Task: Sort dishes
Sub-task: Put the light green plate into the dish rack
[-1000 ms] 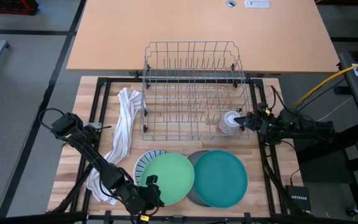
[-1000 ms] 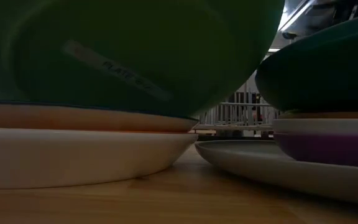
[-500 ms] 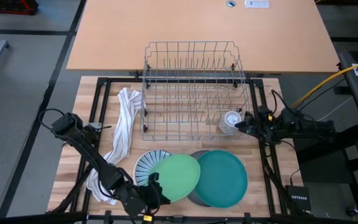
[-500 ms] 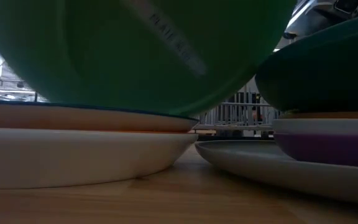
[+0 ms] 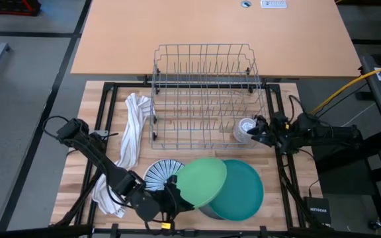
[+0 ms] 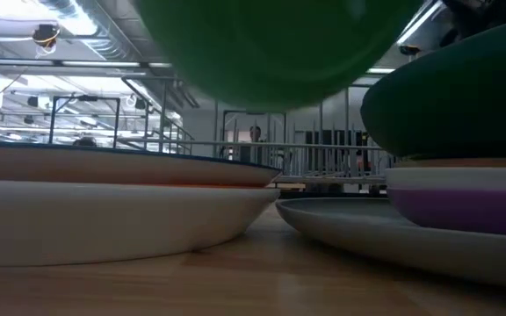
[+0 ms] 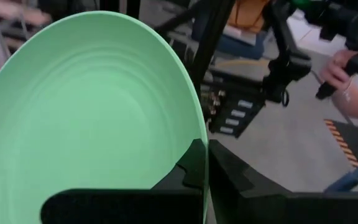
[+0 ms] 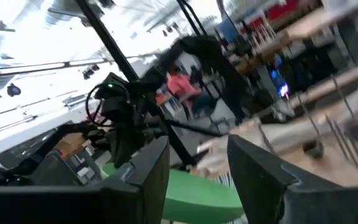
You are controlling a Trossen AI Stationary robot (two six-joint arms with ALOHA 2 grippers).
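- Progress: early stage. Dish rack point(image 5: 204, 92) holds no plate or bowl yet, as far as high view shows; only a small clear glass cup point(image 5: 245, 129) sits at its front right corner.
- Light green plate point(image 5: 202, 182) is the one in hand: left claw point(image 5: 171, 199) is pressed together on its rim, plate lifted and tilted, hanging in front of the rack, over the stacks.
- Left to do: the blue-and-white striped plate point(image 5: 159, 173) now uncovered, front-left of rack; teal plate point(image 5: 235, 189) on top of its stack, front-right of rack; low view shows more under them, a white bowl point(image 6: 112, 219) w/ orange dish on it, and a purple dish point(image 6: 464, 209) over a grey plate point(image 6: 393, 237).
- So I judge approx. all sorting remains.
- Right claw point(image 5: 255, 130) is spread, nothing between its fingers, just beside the cup at rack's right front corner.
- Room: front wires of rack are near the plate's far edge; tilt must match the slots.
- White towel point(image 5: 132, 132) lies along rack's left side, near the left arm's path.
- Right claw and cup narrow the right end of rack; middle and left slots look free.
- Bench point(image 5: 91, 125) edge is close behind left claw, little space to pull back.
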